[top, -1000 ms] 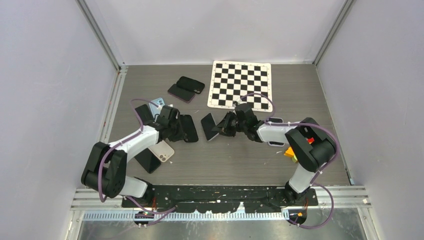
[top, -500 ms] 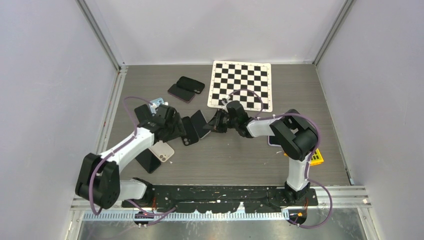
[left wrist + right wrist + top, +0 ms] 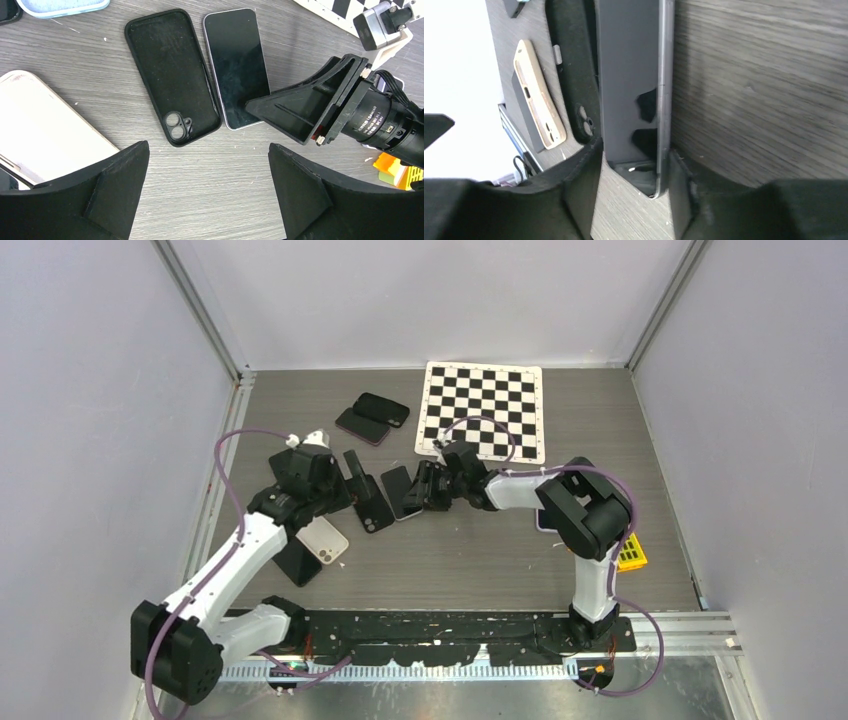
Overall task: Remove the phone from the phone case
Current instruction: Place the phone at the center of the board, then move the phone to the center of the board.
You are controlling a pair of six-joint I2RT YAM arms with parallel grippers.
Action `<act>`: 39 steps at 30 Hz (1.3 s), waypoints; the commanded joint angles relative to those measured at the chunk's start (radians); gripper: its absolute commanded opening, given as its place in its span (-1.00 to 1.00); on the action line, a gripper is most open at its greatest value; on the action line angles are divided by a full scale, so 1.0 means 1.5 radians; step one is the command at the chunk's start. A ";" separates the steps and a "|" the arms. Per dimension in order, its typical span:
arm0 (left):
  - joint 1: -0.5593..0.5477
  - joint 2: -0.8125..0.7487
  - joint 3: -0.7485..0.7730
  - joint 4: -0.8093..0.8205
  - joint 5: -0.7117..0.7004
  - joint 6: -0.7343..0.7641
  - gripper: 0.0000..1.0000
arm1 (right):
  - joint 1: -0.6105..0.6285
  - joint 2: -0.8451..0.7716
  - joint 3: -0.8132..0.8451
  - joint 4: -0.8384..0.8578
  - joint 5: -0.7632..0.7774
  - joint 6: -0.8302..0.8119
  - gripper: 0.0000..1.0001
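phone: out, flat just beside case.
right fingers: opening at phone's end.
left fingers: spread, empty.
risk: withdrawing unreleased drags phone away from case.

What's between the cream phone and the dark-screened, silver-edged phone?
The empty black phone case, open side up, close beside the dark-screened, silver-edged phone and apart from the cream phone. Left wrist view shows it best.

A checkerboard lies at the counter's far edge, two overlapping dark phones beside it. A beige phone lies toward the left edge.
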 commanded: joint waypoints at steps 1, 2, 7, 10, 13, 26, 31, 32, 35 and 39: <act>0.000 -0.034 0.038 -0.024 0.008 0.017 0.84 | 0.011 -0.051 0.031 -0.114 0.049 -0.058 0.29; 0.000 -0.038 0.039 -0.025 0.013 0.020 0.84 | 0.011 -0.058 0.037 -0.139 0.046 -0.067 0.54; 0.000 -0.059 0.028 -0.016 0.030 0.039 0.85 | 0.010 -0.125 0.059 -0.231 0.069 -0.109 0.84; 0.001 -0.070 0.021 -0.020 0.030 0.043 0.89 | 0.001 -0.176 0.051 -0.277 0.113 -0.133 0.85; 0.001 -0.084 0.018 -0.007 0.089 0.069 0.96 | -0.017 -0.251 0.042 -0.335 0.184 -0.154 0.81; 0.001 -0.186 -0.023 0.039 0.153 0.152 0.99 | -0.239 -0.443 -0.151 -0.439 0.566 -0.153 0.99; 0.000 -0.203 -0.030 0.046 0.153 0.155 0.99 | -0.341 -0.462 -0.217 -0.398 0.473 -0.103 0.99; 0.001 -0.202 -0.029 0.045 0.153 0.155 0.99 | -0.358 -0.456 -0.220 -0.392 0.454 -0.098 0.99; 0.001 -0.198 -0.029 0.046 0.153 0.155 0.99 | -0.386 -0.430 -0.226 -0.386 0.414 -0.088 0.99; 0.000 -0.192 -0.028 0.041 0.145 0.154 0.99 | -0.417 -0.385 -0.233 -0.360 0.335 -0.073 0.99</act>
